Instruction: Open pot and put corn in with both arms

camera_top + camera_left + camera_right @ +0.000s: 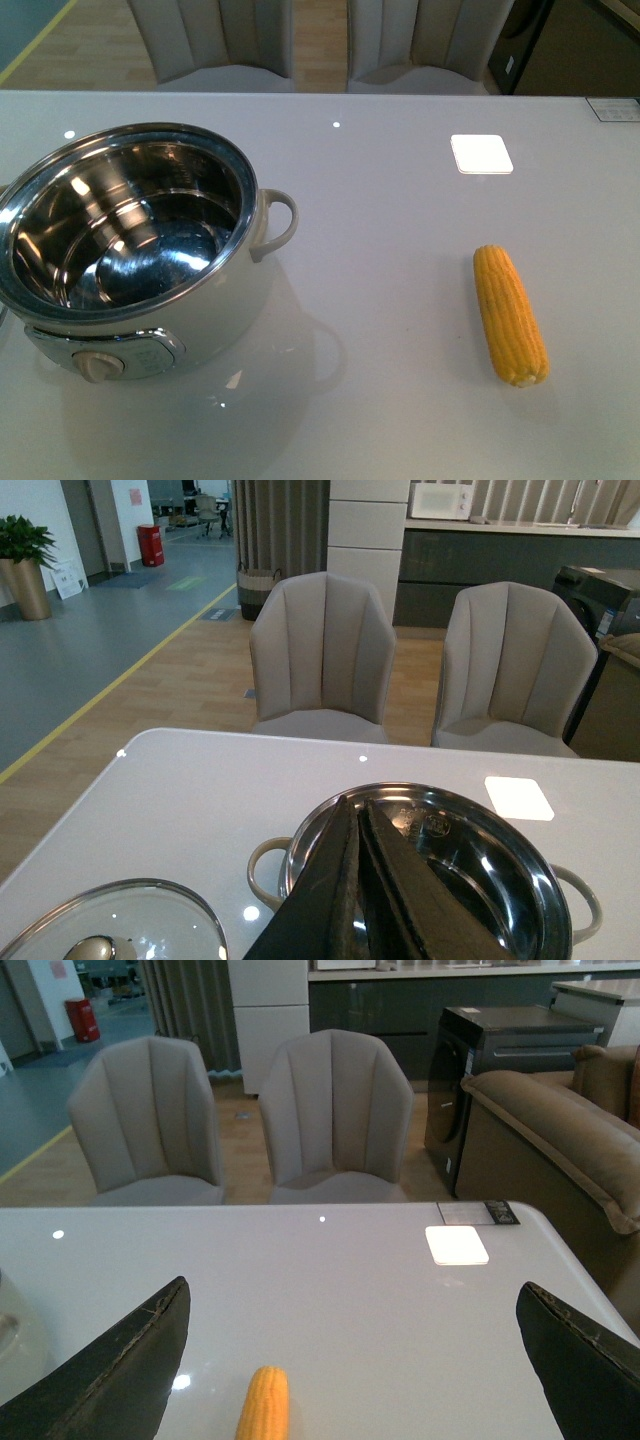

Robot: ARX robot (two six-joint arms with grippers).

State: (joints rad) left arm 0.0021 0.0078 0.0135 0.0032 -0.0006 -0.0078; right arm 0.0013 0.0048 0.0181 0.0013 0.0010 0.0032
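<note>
I see open table [390, 300] at my 12 o'clock; pot [225, 305] blocks 10 o'clock, corn [510, 315] lies at 2 o'clock.

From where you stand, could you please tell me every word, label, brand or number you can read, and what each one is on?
No text is legible in any view.
Control panel of the pot: markings beside the knob, too blurred to read.
Stamp on the pot's steel interior: too small to read.
Sticker at the table corner: print too small to read.
</note>
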